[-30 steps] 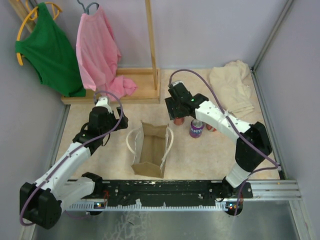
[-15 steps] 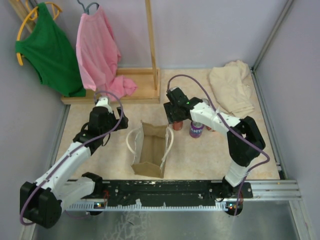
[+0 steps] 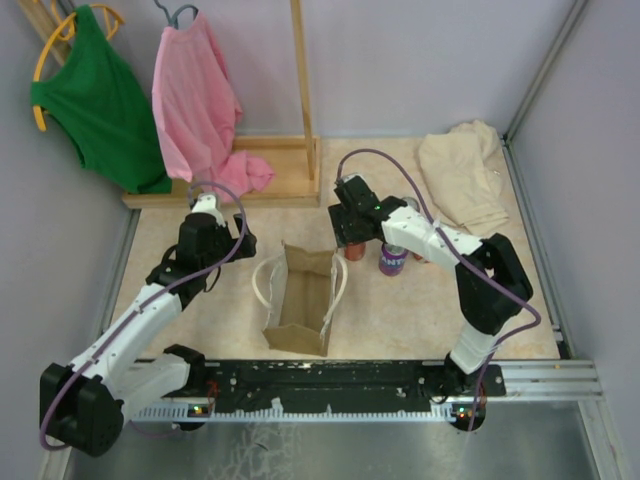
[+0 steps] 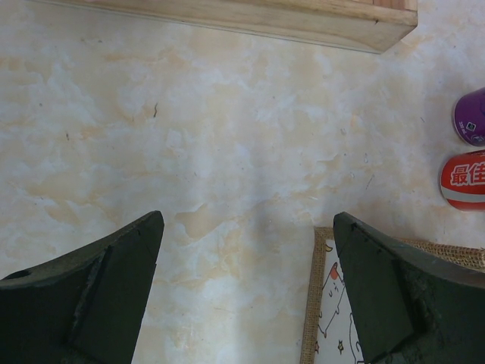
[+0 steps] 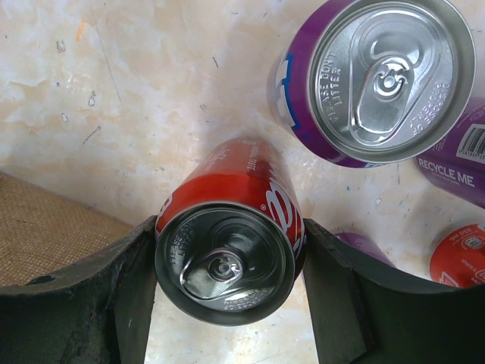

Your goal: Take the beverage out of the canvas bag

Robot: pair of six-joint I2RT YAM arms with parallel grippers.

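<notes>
The canvas bag (image 3: 303, 300) stands on the table centre with its mouth up and pale handles to each side; its burlap edge (image 4: 312, 303) shows in the left wrist view and a corner (image 5: 45, 227) in the right wrist view. My right gripper (image 5: 227, 262) is shut on an upright red beverage can (image 5: 227, 250), just behind the bag's far right corner (image 3: 356, 250). Whether the can's base touches the table I cannot tell. My left gripper (image 4: 246, 227) hovers open over bare table left of the bag (image 3: 205, 225). The bag's inside is visible from above.
Close right of the held can stand a purple can (image 5: 379, 76) (image 3: 392, 258), a second purple can (image 5: 455, 171) and another red can (image 5: 458, 254). A wooden rack base (image 3: 240, 175) with pink and green garments lies at the back left. A beige cloth (image 3: 460, 180) lies at the back right.
My right arm has shifted slightly left and lower with the red can, its elbow folding in. The left arm has not moved.
</notes>
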